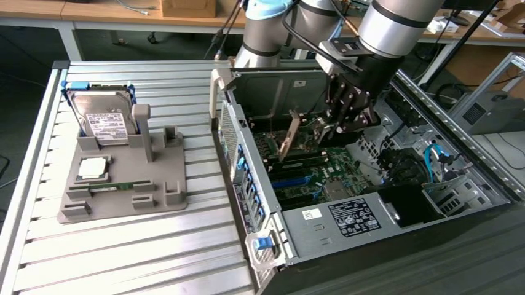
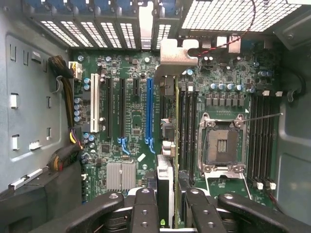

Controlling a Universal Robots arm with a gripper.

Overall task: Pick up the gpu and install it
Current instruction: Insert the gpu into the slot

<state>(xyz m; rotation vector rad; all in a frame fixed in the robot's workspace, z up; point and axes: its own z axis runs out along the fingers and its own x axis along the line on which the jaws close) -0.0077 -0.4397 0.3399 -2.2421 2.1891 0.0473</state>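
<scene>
- The fingers (image 2: 146,213) are closed partway onto the gpu (image 2: 165,189), which sits edge-on between the two dark pads; in the exterior view the gripper (image 1: 348,120) hangs inside the open computer case (image 1: 459,160).
- The gpu (image 1: 289,140) stands upright just above the motherboard (image 1: 328,178), its silver bracket end toward the slotted back wall of the case. Whether its lower edge already touches a slot, I cannot tell.
- On the motherboard (image 2: 131,121), the card hangs beside the blue expansion slot (image 2: 148,111), between that slot and the empty processor socket (image 2: 221,145).
- The case lies on its side with the cover off, resting on the ribbed metal worktop (image 1: 123,246); a power supply with a label (image 1: 353,216) sits at the end of the case farthest from the arm's base.
- Well apart from the case, toward the exterior view's left, a grey holder tray (image 1: 123,184) lies on the worktop. It carries a hard drive (image 1: 102,117) standing at a slant, a processor chip (image 1: 92,169) and a narrow green memory strip (image 1: 119,185).
- Beyond the worktop, behind the case, a long wooden bench (image 1: 107,12) runs across the room, with a cardboard box (image 1: 189,7) and cables on it.
</scene>
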